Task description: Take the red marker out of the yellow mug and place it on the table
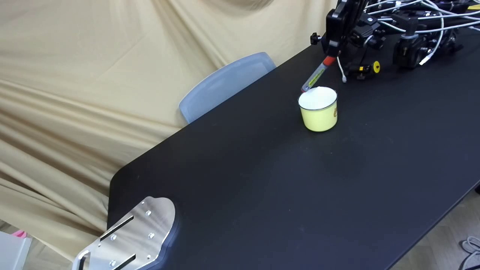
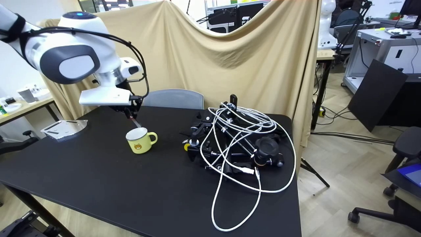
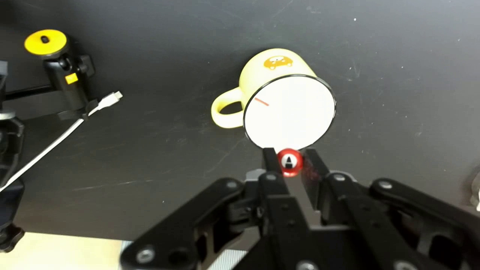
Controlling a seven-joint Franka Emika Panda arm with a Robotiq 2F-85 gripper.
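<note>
The yellow mug (image 1: 319, 118) stands upright on the black table (image 1: 240, 195); it also shows in an exterior view (image 2: 139, 144) and the wrist view (image 3: 258, 77). My gripper (image 1: 332, 52) is shut on the red cap end of the red marker (image 1: 315, 77). In the wrist view, the cap end of the red marker (image 3: 290, 162) sits between the fingertips of my gripper (image 3: 290, 159). The marker hangs tilted, its grey body showing in both exterior views, also here (image 2: 136, 122). Its lower end is at the mug's rim, seemingly just behind it; I cannot tell if they touch.
Black tripod gear (image 2: 243, 141) with white cables (image 2: 217, 197) lies on the table beside the mug's handle side. A yellow-capped clamp (image 3: 47, 42) is nearest the mug. A metal plate (image 1: 138, 232) sits at the table's end. A grey chair (image 1: 228, 84) stands behind the table edge.
</note>
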